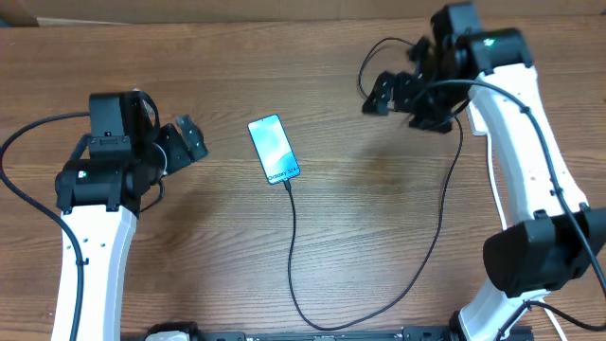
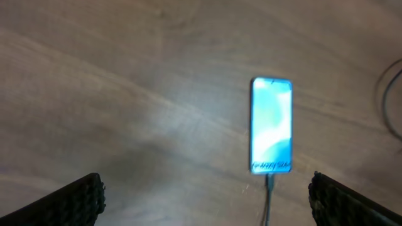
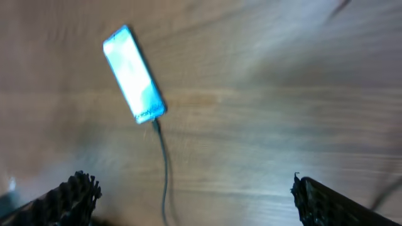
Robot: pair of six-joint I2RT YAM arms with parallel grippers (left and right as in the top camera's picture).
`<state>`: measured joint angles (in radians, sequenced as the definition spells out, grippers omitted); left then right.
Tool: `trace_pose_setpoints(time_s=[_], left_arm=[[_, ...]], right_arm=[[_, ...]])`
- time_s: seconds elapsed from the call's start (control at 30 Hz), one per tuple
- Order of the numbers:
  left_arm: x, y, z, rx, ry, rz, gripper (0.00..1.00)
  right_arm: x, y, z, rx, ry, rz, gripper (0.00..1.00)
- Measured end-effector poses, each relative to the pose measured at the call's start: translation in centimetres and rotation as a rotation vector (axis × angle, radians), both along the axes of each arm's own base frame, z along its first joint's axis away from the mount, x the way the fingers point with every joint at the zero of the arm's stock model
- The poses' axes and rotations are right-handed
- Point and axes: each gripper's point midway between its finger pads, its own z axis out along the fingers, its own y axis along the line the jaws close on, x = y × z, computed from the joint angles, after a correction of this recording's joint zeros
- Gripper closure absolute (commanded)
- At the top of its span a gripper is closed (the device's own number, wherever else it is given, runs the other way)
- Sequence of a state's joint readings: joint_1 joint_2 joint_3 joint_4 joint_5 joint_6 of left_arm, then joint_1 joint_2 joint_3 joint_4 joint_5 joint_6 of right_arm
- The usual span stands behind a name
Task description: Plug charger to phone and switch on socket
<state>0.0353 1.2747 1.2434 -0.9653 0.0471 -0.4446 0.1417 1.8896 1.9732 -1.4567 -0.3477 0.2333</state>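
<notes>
The phone [image 1: 274, 149] lies flat mid-table with its light-blue screen lit. It also shows in the left wrist view [image 2: 271, 125] and the right wrist view [image 3: 133, 74]. The charger's thin black cable [image 1: 293, 237] has its tip at the phone's bottom edge, seemingly plugged in, and runs toward the front edge. It also shows in both wrist views [image 2: 269, 198] [image 3: 164, 169]. My left gripper [image 1: 194, 142] [image 2: 204, 194] is open and empty, left of the phone. My right gripper [image 1: 379, 95] [image 3: 191, 194] is open and empty, raised at the back right. The socket is not clearly in view.
A white shape [image 1: 169, 332] is cut off at the front edge on the left; I cannot tell what it is. A thin black cable [image 1: 440, 227] rises from the front edge toward the right arm. The table is bare brown wood [image 1: 360, 189].
</notes>
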Motion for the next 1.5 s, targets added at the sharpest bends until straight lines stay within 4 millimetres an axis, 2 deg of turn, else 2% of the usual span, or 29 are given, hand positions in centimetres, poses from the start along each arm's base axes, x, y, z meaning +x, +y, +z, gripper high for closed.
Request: trace_pose_setpoints(time_s=[0.13,0.27,0.47,0.53,0.63,0.9,1.13,1.27,1.5], left_arm=[[-0.1,0.0,-0.2,-0.001,0.012,0.0,0.0],[-0.1,0.0,-0.4,-0.001,0.016,0.0,0.01],[-0.1,0.0,-0.4,-0.001,0.017,0.0,0.01],[-0.1,0.0,-0.4,-0.001,0.016,0.0,0.0],[-0.1,0.0,-0.4,-0.001,0.016,0.0,0.0],[-0.1,0.0,-0.4,-0.001,0.017,0.0,0.01],[-0.1,0.0,-0.4,-0.001,0.017,0.0,0.0],[-0.1,0.0,-0.4,-0.001,0.016,0.0,0.0],[-0.1,0.0,-0.4,-0.001,0.017,0.0,0.0]], right_arm=[[2.8,-4.0,3.4,-0.038,-0.134,-0.101,0.0],[5.3,-10.8,4.7,-0.08,-0.229,-0.26,0.0],[6.0,-20.8,5.3,-0.136,-0.288,-0.491,0.0],[5.6,-22.6,5.2,-0.142,-0.281,-0.542,0.0],[5.0,-24.2,5.0,-0.142,-0.266,-0.589,0.0],[5.1,-26.0,5.2,-0.169,-0.278,-0.67,0.0],[5.1,-27.8,3.6,-0.219,-0.223,-0.793,0.0],[5.7,-28.5,2.8,-0.235,-0.22,-0.816,0.0],[5.8,-28.8,2.8,-0.244,-0.223,-0.832,0.0]])
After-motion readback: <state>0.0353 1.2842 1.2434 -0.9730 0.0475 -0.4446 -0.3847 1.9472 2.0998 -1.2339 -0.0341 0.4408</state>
